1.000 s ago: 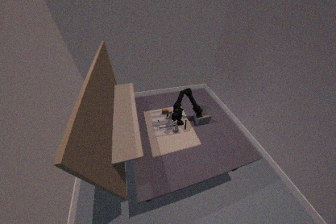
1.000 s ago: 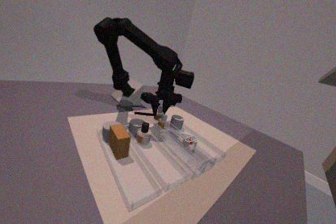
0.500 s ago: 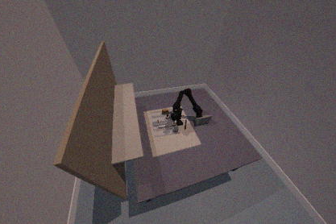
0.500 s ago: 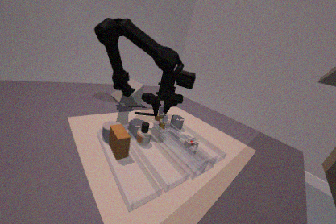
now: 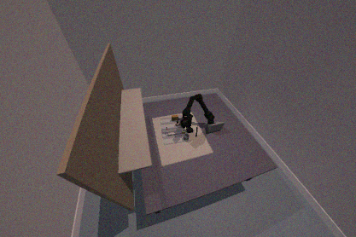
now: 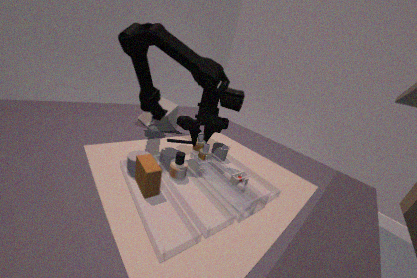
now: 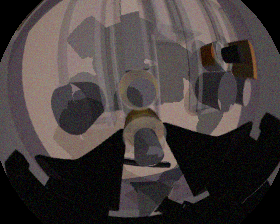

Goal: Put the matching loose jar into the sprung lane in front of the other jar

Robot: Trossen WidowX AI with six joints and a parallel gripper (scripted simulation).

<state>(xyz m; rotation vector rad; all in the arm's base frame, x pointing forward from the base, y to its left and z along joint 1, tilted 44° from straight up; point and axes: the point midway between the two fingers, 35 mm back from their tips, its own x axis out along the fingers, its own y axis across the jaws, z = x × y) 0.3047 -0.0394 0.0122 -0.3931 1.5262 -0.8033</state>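
Observation:
My gripper [image 6: 200, 142] [image 7: 143, 129] points down and is shut on an amber jar with a grey lid [image 6: 199, 147] [image 7: 148, 148], which looks about upright. The matching lane jar [image 6: 204, 154] [image 7: 138, 90] stands close behind it, towards the clear lanes; whether the two touch cannot be told. The sprung lane [image 6: 220, 184] is a clear channel. A small white bracket with a red spot [image 6: 239, 178] sits farther along it. The pusher plate and the low front stop cannot be made out clearly, and whether the held jar's base rests on the lane floor is hidden by the fingers.
An orange box [image 6: 148, 176] [image 7: 249, 60] and a black-capped bottle [image 6: 179, 169] [image 7: 231, 54] stand in neighbouring lanes. A grey cylinder [image 6: 220, 151] [image 7: 78, 110] stands beside the gripper; others are on the opposite side. A black rod [image 6: 179, 141] lies on the pale mat [image 6: 106, 172] near the gripper.

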